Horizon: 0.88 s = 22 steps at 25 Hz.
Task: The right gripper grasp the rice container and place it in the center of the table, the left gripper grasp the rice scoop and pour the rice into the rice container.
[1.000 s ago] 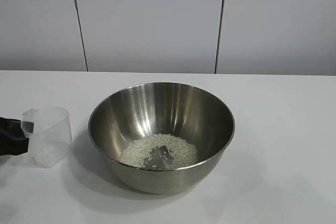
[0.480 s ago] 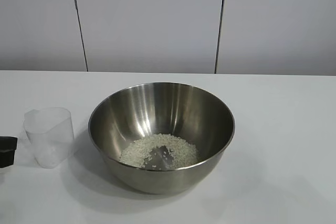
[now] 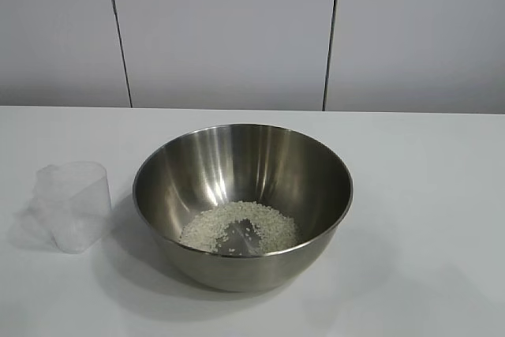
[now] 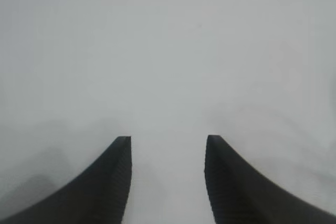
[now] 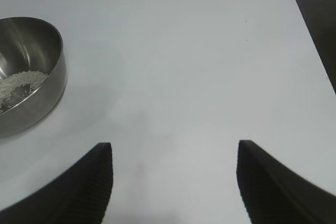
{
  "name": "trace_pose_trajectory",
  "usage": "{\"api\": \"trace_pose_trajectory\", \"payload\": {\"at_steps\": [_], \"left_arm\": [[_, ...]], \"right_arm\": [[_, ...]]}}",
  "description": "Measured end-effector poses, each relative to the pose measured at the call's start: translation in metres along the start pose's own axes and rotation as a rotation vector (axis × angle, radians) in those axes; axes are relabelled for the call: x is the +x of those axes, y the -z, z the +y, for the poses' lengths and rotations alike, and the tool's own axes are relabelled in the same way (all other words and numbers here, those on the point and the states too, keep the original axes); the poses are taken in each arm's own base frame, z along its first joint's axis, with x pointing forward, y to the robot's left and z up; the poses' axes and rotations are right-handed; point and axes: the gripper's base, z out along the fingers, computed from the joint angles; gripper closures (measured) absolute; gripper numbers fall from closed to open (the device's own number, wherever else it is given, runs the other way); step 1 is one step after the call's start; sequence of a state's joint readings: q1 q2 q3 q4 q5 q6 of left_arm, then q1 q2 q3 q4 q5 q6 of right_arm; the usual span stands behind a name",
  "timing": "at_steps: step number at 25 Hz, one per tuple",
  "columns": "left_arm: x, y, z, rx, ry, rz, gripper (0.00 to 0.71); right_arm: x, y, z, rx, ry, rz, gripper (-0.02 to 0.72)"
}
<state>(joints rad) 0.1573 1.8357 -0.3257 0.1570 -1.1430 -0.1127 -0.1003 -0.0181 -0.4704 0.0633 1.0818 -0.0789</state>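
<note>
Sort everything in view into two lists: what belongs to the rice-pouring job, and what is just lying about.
Belongs to the job:
- rice container, standing mid-table
- rice, lying in its bottom
- rice scoop, upright and empty beside it
- left pincer, open, holding nothing
- right pincer, open, holding nothing
- table

Just lying about:
- nothing; only the panelled wall behind

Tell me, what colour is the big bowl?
Shiny silver steel bowl; the exterior view shows it best.
</note>
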Motion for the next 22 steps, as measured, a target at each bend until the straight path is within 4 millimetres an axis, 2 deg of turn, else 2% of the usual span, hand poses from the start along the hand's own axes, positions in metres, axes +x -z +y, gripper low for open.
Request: {"api": "trace_pose_trajectory", "payload": {"at_steps": [4,7,11,13,17,22], "left_arm": [[-0.036,-0.005,0.022,-0.056,0.049,0.004,0.375],[-0.067,-0.001,0.033,-0.068,0.029,0.044,0.375],[-0.12,0.019,0.023,-0.051,-0.026,0.009,0.375],[-0.142,0.037,0.009,-0.042,-0.041,-0.029,0.375],[-0.171,0.081,-0.022,-0.011,-0.08,-0.098,0.375],[-0.183,0.145,-0.05,0.031,-0.154,-0.116,0.375]], "right_arm": [[0.0,0.0,0.0,0.0,0.0,0.0,0.237],[0.0,0.0,0.0,0.0,0.0,0.0,0.237],[0.0,0.0,0.0,0.0,0.0,0.0,0.237],[0.0,0.0,0.0,0.0,0.0,0.0,0.237],[0.0,0.0,0.0,0.0,0.0,0.0,0.237],[0.0,0.0,0.0,0.0,0.0,0.0,0.237]]}}
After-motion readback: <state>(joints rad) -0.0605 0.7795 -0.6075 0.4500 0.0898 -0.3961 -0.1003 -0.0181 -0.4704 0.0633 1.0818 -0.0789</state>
